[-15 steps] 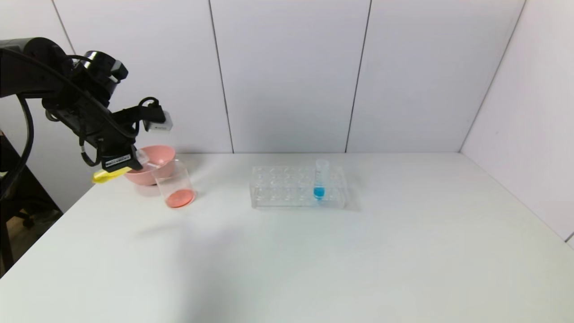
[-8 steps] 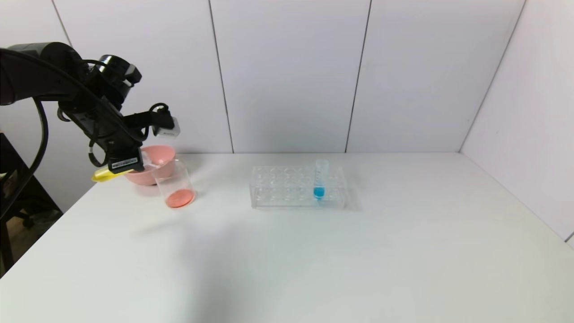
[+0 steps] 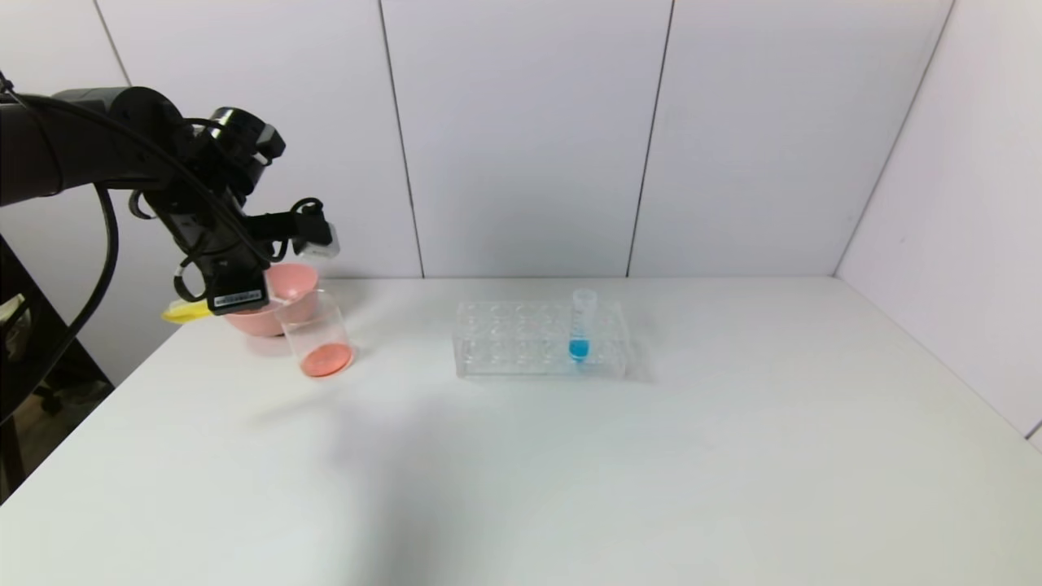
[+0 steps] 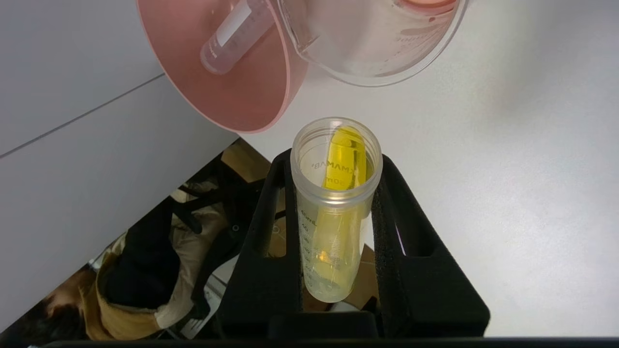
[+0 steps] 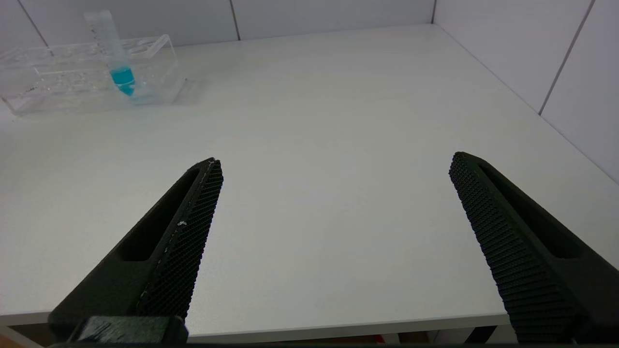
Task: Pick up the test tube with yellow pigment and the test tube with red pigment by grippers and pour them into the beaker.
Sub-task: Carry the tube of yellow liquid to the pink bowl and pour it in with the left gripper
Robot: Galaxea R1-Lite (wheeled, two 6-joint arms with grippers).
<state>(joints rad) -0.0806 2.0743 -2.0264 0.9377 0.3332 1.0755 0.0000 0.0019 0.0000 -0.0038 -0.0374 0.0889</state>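
My left gripper (image 3: 238, 298) (image 4: 336, 162) is shut on the test tube with yellow pigment (image 4: 334, 212), held nearly level. Its yellow tip (image 3: 184, 311) points away from the beaker (image 3: 317, 332) (image 4: 382, 48), and its open mouth faces the beaker's rim, a little short of it. Yellow liquid lies along the tube's lower wall up toward the mouth. The beaker holds red-orange liquid at its bottom. The test tube with red pigment (image 4: 231, 35) lies in the pink bowl (image 4: 242, 92), clear where it shows, its tip behind the beaker. My right gripper (image 5: 336, 162) stands open over the table's near edge.
The pink bowl (image 3: 285, 285) sits just behind the beaker at the table's far left corner. A clear tube rack (image 3: 521, 340) (image 5: 58, 77) stands mid-table with one blue-liquid tube (image 3: 580, 327) (image 5: 116, 58) upright in it. The table edge drops off beside the left gripper.
My left gripper has turned nearly in place with the yellow tube. The tube has tipped flatter, its yellow tip a little higher than before.
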